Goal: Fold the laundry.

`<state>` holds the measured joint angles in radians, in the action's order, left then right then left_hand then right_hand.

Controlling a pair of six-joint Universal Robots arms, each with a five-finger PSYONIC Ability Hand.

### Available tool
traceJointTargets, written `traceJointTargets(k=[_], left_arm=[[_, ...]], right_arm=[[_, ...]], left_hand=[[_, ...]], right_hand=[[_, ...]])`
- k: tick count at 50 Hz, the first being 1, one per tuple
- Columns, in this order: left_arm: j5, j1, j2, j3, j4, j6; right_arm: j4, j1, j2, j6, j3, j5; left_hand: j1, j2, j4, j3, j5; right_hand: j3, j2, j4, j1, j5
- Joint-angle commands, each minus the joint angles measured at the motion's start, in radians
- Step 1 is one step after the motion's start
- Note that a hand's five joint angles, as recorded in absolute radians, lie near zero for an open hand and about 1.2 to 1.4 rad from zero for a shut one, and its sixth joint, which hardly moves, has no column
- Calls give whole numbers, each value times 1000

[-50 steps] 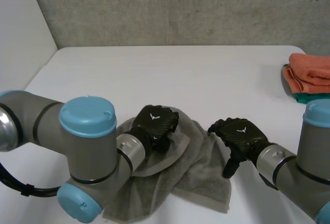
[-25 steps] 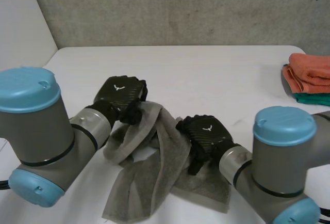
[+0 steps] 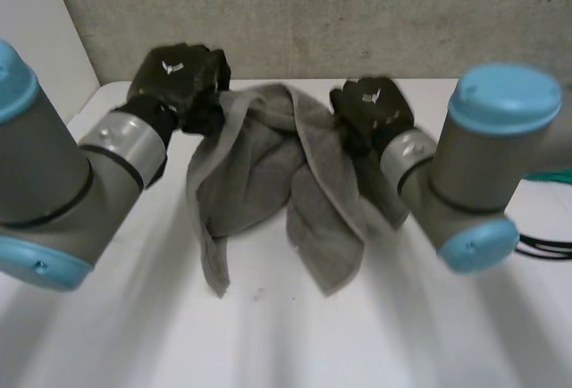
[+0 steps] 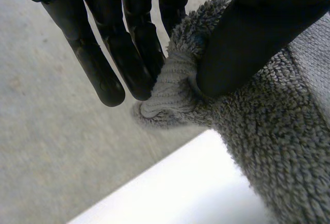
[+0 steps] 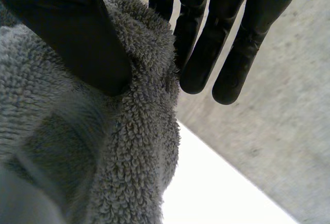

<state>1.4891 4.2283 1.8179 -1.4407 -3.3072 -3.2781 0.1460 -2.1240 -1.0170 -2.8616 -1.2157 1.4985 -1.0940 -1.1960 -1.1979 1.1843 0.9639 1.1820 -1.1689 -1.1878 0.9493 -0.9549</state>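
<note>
Over the white table (image 3: 295, 343) the grey towel (image 3: 259, 173) hangs bunched and twisted between both hands; no fold is made yet, so I judge all folding is left. The left hand (image 4: 242, 38) pinches a hemmed corner between thumb and fingers; the right hand (image 5: 67, 33) pinches the opposite upper edge the same way.

Left hand (image 3: 181, 73), right hand (image 3: 374, 104) aloft, fingers (image 4: 103, 64) pinched against thumbs

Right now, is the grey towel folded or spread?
Neither: the grey towel hangs bunched between the left robot hand and right robot hand, each pinching it.
</note>
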Motion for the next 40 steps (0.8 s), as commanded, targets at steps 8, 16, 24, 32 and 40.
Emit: traceJointTargets(k=[8, 16, 24, 32, 40], left_arm=[[-21, 22, -221, -38, -26, 5], [-113, 41, -200, -268, -81, -2], [-128, 32, 9, -343, -54, -116], [-121, 3, 54, -302, 18, -238], [-58, 12, -106, -245, 43, -209]], right_arm=[[-505, 110, 24, 128, 716, -210], [-592, 128, 32, 207, 497, -242], [-605, 119, 141, 375, 340, -227], [-591, 118, 198, 412, 309, -144], [-455, 133, 75, 105, 205, -92]], left_hand=[[-302, -200, -198, 212, 258], [-302, -200, -198, 212, 258], [-136, -34, -32, 45, 91], [445, 547, 549, -536, -490], [707, 809, 811, -797, -752]], right_hand=[[214, -227, -209, 447, -267], [214, -227, -209, 447, -267], [214, -227, -209, 447, -267], [-1007, 994, 1013, -775, 955], [-1007, 994, 1013, -775, 955]])
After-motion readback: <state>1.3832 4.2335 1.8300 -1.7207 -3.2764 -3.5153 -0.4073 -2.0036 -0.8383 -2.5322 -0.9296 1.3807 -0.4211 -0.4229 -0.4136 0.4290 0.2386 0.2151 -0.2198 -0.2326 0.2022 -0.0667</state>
